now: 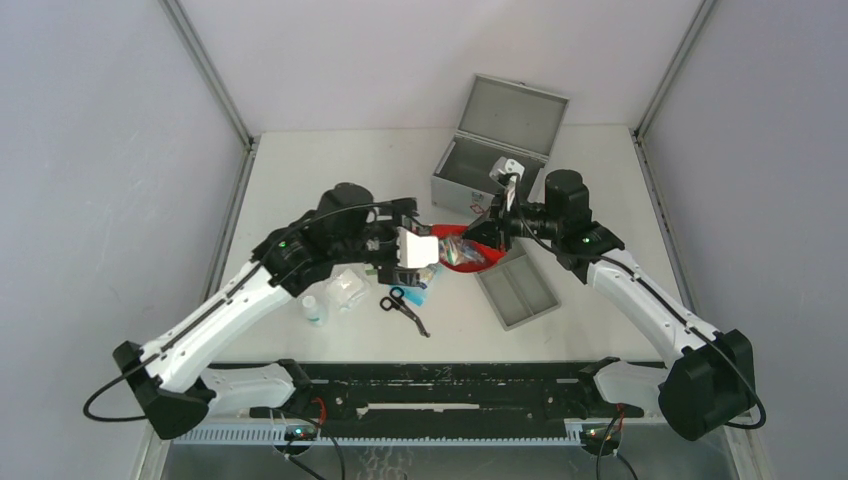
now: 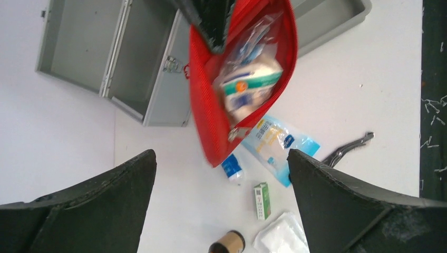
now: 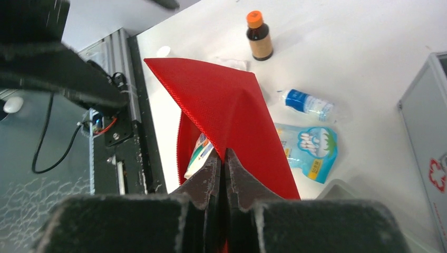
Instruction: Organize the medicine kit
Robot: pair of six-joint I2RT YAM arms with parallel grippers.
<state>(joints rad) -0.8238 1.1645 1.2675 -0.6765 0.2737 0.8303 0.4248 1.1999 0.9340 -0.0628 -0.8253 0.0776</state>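
The medicine kit (image 1: 497, 152) is a grey metal box standing open at the back of the table, lid up; it also shows in the left wrist view (image 2: 132, 58). My right gripper (image 1: 490, 232) (image 3: 222, 158) is shut on the rim of a red pouch (image 1: 466, 252) (image 3: 226, 105) and holds it up, mouth open, with packets (image 2: 248, 84) inside. My left gripper (image 1: 412, 258) (image 2: 221, 155) hangs open just left of the pouch (image 2: 208, 110), nothing between its fingers.
A shallow grey tray (image 1: 517, 290) lies right of the pouch. On the table are black scissors (image 1: 403, 308), a blue packet (image 2: 279, 145), a small blue-labelled bottle (image 2: 232, 167), a green box (image 2: 262, 200), a brown bottle (image 3: 259, 37), a gauze pack (image 1: 347, 288) and a white bottle (image 1: 315, 310).
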